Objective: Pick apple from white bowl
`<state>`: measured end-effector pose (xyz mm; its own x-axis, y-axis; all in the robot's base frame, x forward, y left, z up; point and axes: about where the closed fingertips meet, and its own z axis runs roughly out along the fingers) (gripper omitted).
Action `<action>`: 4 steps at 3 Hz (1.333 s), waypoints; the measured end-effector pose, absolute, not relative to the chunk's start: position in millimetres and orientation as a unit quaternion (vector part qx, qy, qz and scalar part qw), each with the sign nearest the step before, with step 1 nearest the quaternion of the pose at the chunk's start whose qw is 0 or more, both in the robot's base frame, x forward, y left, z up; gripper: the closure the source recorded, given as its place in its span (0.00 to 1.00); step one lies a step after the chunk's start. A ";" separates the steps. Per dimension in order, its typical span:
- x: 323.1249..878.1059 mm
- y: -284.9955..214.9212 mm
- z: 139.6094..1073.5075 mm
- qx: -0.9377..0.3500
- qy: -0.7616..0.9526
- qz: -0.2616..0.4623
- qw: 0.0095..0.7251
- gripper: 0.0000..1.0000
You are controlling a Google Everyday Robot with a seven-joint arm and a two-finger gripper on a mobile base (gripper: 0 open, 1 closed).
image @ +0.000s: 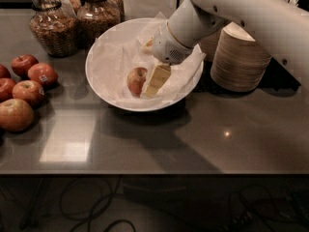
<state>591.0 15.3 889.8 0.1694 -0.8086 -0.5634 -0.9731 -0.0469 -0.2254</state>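
Note:
The apple (136, 79), small, red-orange with a pale patch, lies in the middle of the white bowl (104, 88), on crumpled white paper. My gripper (148, 87) reaches down into the bowl from the upper right. Its cream-coloured tip sits right against the apple's right side. The white arm (231, 8) crosses over the bowl's far right rim and hides part of the paper.
Several darker red apples (29, 81) lie on the grey counter at the left. Two glass jars (50, 25) stand behind the bowl at the back left. A stack of beige disposable bowls (241, 62) stands right of the bowl. The counter's front edge (154, 170) runs below.

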 end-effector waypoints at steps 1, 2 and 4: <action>580.8 16.2 871.3 -0.708 0.631 0.163 0.272 0.20; 577.0 15.4 860.8 -0.706 0.634 0.173 0.264 0.21; 581.8 30.0 859.3 -0.712 0.625 0.182 0.262 0.12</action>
